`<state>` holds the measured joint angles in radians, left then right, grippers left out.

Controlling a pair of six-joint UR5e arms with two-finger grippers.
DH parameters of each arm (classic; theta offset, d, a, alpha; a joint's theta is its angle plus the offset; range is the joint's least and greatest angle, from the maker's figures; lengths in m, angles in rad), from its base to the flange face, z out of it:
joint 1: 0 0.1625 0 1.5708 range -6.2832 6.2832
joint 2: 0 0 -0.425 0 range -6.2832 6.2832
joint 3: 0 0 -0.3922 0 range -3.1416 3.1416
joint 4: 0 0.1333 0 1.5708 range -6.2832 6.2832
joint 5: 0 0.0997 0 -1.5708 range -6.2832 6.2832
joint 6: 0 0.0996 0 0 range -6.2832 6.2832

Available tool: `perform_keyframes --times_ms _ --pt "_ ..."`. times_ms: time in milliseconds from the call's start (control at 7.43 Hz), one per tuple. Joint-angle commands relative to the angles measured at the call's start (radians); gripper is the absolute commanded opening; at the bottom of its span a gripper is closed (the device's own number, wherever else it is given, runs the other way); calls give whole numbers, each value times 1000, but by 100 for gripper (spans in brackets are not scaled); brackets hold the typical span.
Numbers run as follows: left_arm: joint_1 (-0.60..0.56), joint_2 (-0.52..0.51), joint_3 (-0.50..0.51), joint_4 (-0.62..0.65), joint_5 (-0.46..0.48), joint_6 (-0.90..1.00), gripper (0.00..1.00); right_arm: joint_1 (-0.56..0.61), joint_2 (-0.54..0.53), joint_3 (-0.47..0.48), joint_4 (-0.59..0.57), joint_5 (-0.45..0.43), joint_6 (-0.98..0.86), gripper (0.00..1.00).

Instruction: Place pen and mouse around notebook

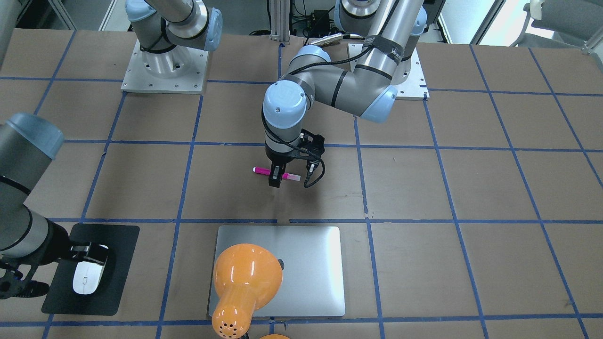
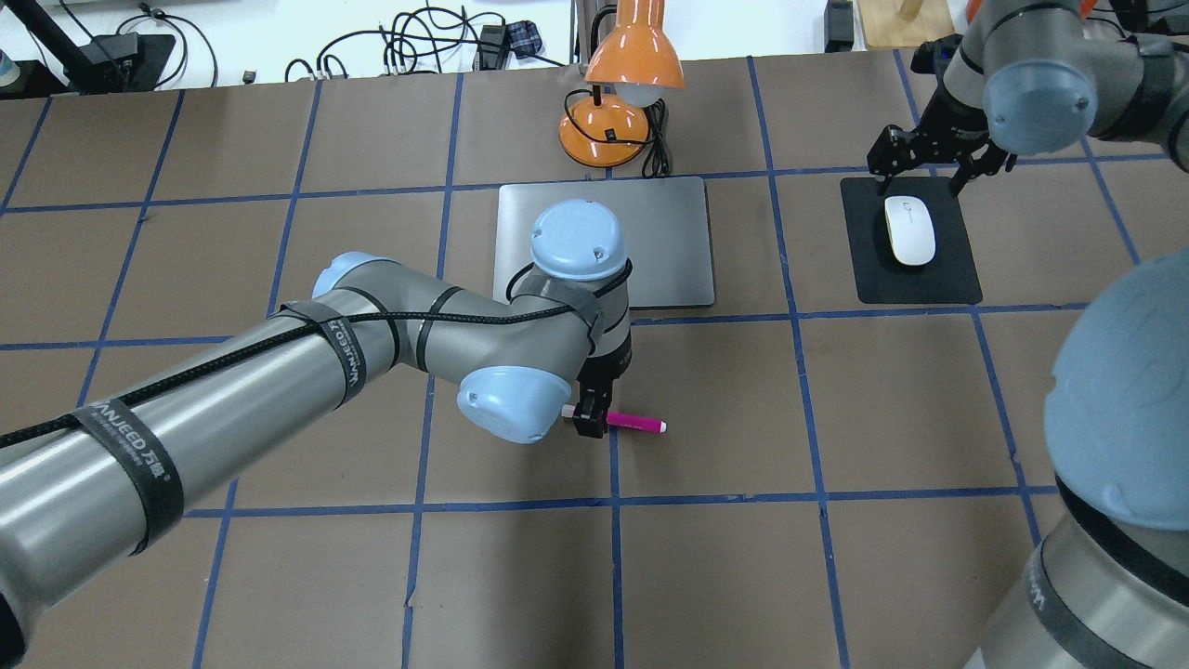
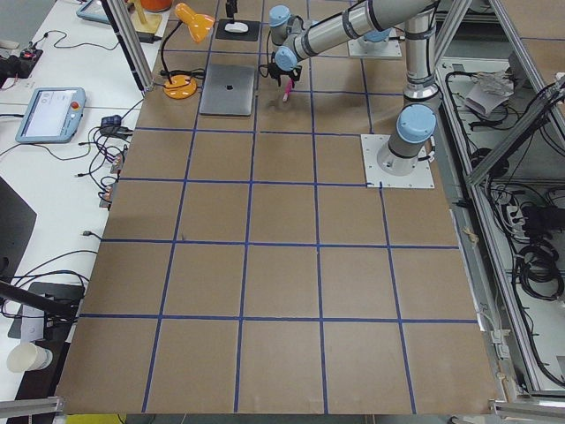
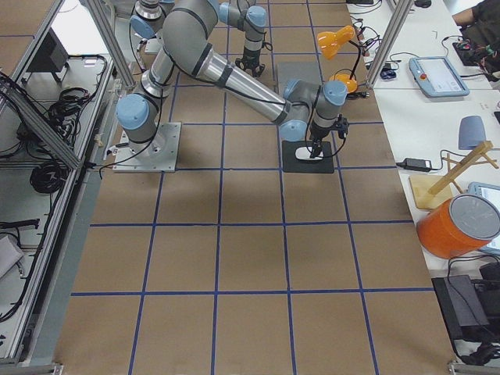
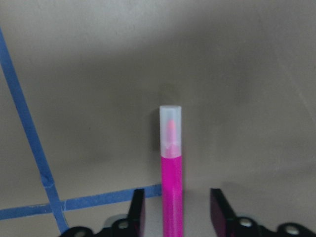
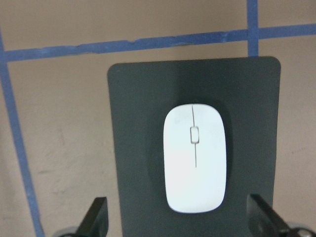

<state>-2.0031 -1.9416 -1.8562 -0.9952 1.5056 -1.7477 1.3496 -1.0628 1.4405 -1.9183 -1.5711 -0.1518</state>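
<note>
The magenta pen [image 1: 276, 173] lies flat on the brown table, one grid square on the robot's side of the silver notebook [image 1: 306, 263]. My left gripper [image 1: 275, 182] is lowered over the pen's middle. In the left wrist view the pen [image 5: 171, 187] sits between the two fingers [image 5: 138, 212] with a gap on each side, so the gripper is open. The white mouse [image 2: 908, 229] rests on a black mat [image 2: 957, 279] to the right of the notebook [image 2: 669, 242]. My right gripper [image 2: 929, 167] hovers above the mouse [image 6: 194, 158], with its fingers [image 6: 98, 217] spread wide and not touching it.
An orange desk lamp [image 2: 622, 93] stands at the notebook's far edge, and its shade [image 1: 245, 273] hides part of the notebook in the front-facing view. Blue tape lines grid the brown table. Cables and equipment lie beyond the far edge.
</note>
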Motion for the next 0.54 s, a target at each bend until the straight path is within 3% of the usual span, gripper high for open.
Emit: perform_keyframes --times_ms 0,135,269,404 --pt "52 97 85 -215 -11 295 100 72 -167 -34 232 -1 23 100" --pt "119 154 176 -432 -22 455 100 144 -237 -34 295 -4 47 100" --pt "198 208 274 -641 -19 684 100 182 -309 -29 403 11 57 100" --pt "274 257 348 -789 -6 973 100 203 -409 -28 438 13 87 100"
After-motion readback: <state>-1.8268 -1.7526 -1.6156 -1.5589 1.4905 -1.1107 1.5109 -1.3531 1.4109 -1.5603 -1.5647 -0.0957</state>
